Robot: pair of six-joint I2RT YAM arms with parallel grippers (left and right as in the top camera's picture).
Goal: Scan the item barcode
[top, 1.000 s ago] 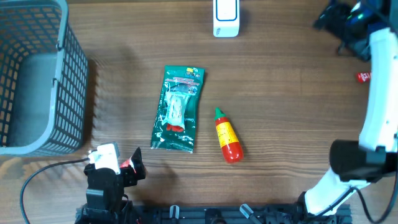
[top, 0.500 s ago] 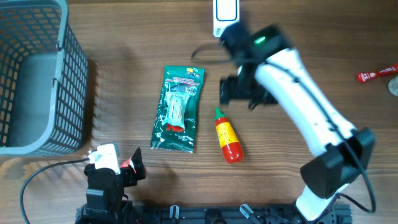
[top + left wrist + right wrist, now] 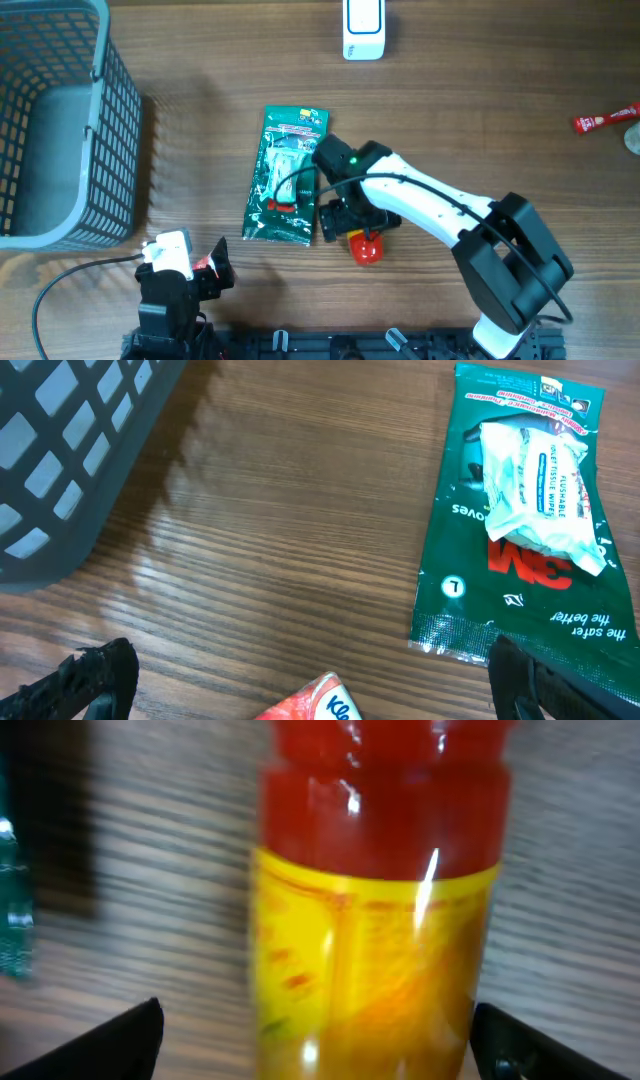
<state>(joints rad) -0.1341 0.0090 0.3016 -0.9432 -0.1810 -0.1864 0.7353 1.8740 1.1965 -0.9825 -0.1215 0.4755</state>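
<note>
Wooden table (image 3: 480,120) bears: grey mesh basket (image 3: 120,150) far left; 3 items centre, green glove packet with small wipes pack on top and red sauce bottle (image 3: 366,247) just beside it; white scanner (image 3: 363,30) top edge; red tube (image 3: 604,118) right edge

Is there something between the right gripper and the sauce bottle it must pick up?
Nothing visible. The open right gripper sits directly over the sauce bottle, one finger on each side; the green packet lies off to the side.

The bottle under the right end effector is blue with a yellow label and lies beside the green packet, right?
Not quite: the bottle is red, not blue, as the right wrist view shows. It does have a yellow label, sits under the right end effector and lies beside the green packet.
</note>
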